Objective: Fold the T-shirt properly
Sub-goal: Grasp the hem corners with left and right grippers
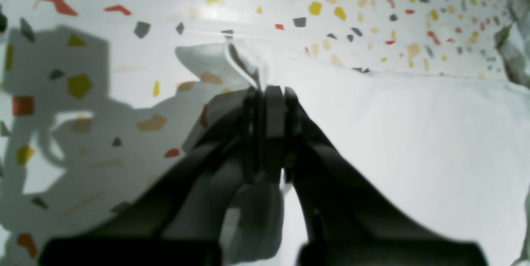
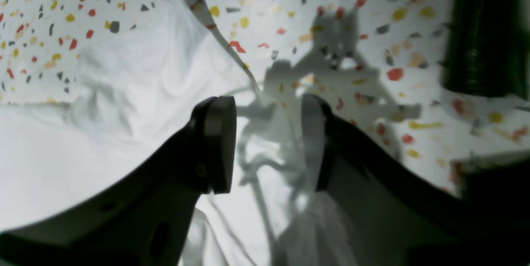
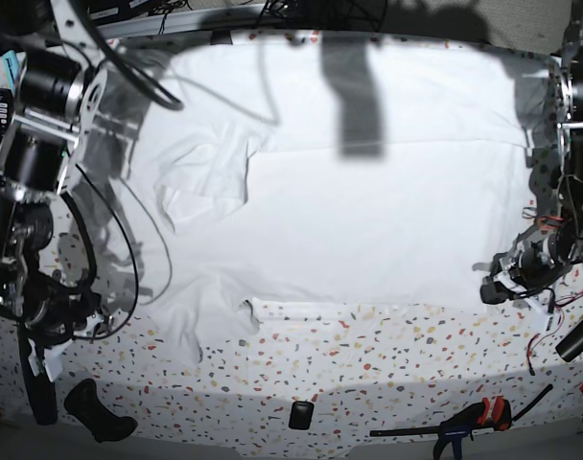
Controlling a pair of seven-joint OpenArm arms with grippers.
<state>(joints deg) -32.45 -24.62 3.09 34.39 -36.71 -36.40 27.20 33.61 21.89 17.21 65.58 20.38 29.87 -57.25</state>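
Observation:
The white T-shirt (image 3: 368, 220) lies spread wide over the speckled table (image 3: 368, 374), with a rumpled sleeve at the left. In the base view my left gripper (image 3: 493, 290) sits at the shirt's near right corner. The left wrist view shows that gripper (image 1: 269, 90) shut, pinching a small fold of the T-shirt (image 1: 414, 133) that sticks up past its tips. My right gripper (image 2: 269, 133) is open, its fingers (image 2: 219, 142) apart over wrinkled cloth at the edge of the T-shirt (image 2: 103, 113). The right arm (image 3: 33, 297) stands at the table's left side.
A black and orange clamp (image 3: 474, 422) and a small black block (image 3: 301, 414) lie near the front edge. A black handle-like object (image 3: 100, 410) rests at the front left. A dark cylinder (image 2: 480, 30) stands beside the right gripper. Cables hang from both arms.

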